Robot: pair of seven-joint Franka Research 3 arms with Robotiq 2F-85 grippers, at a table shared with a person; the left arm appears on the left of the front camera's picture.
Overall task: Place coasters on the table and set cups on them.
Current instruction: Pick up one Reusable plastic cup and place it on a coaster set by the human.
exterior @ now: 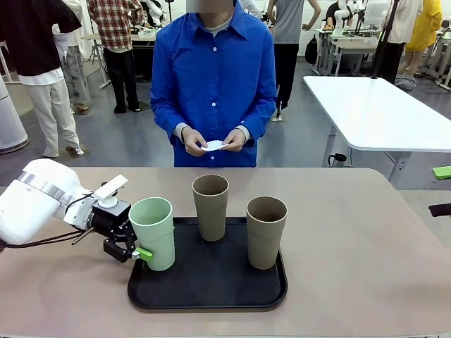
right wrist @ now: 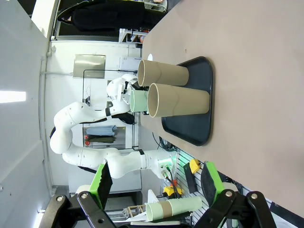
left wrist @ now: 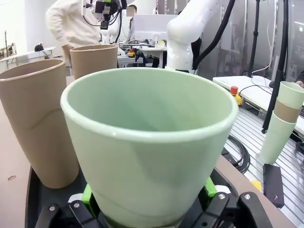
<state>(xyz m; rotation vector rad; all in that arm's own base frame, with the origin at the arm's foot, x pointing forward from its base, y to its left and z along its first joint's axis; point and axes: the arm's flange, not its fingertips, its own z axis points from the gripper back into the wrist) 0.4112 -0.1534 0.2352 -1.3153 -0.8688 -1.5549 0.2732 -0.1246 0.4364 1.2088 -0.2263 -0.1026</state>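
The mint cup (exterior: 156,236) stood upright at the left edge of the black tray (exterior: 211,296), about halfway between its front and back. The L gripper (exterior: 141,251) was clamped on the cup's lower part from the tray's left side. In the L wrist view one green pad (left wrist: 87,195) pressed on each side of the cup wall, low down. One tan cup (exterior: 211,208) stood upright at the tray's back edge, approx in the middle, and the second tan cup (exterior: 266,232) stood more to the right and nearer the front; they touched neither each other nor the mint cup. The tray lay on the beige table (exterior: 352,246), near the robot's edge. Beyond the tray's far side a person in a blue shirt held both hands (exterior: 194,141) up before the body, w/ small white coasters (exterior: 213,146) btw the fingers; how many, I could not tell. The R gripper (right wrist: 156,185) was well apart from the tray, off its right side, fingers spread w/ nothing btw them. A white table (exterior: 373,113) stood far behind the tray, to the right.
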